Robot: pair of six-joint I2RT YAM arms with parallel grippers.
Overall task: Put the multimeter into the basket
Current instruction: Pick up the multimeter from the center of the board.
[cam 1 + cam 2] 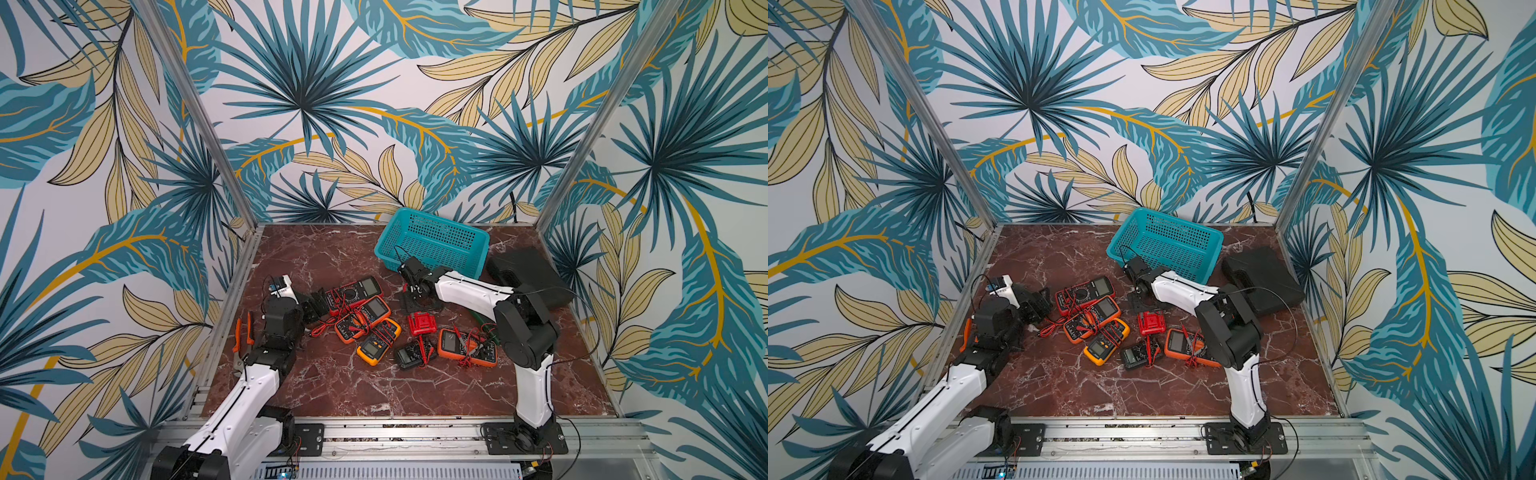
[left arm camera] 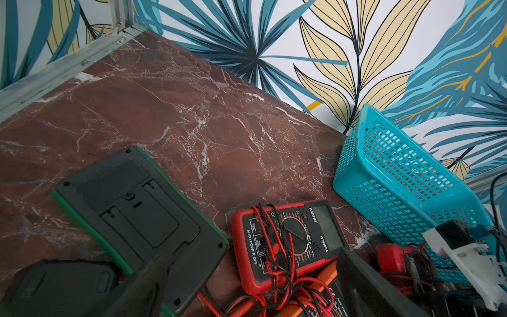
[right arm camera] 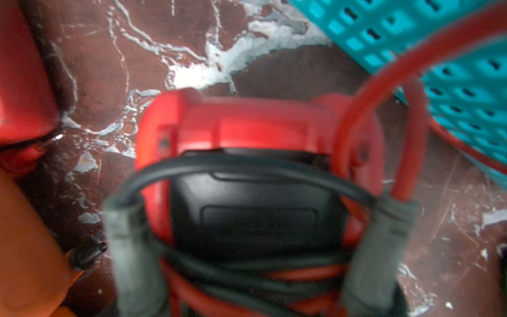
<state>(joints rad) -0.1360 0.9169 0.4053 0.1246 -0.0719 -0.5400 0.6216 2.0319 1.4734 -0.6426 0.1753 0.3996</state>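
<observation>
Marble tabletop [image 1: 332, 386], teal basket [image 1: 440, 239] — bare mesh inside, multimeters [image 1: 376, 309] heaped nearby

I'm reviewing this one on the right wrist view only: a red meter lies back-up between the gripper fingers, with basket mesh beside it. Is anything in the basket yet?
Observer: No. In both top views the basket is empty; only its mesh floor shows.
Operator: Where is the other arm?
Observer: The left gripper is open, next to the red multimeter at the edge of the meter pile.
Operator: Anything else near the basket?
Observer: A black case lies next to it, on the robot's right.
</observation>
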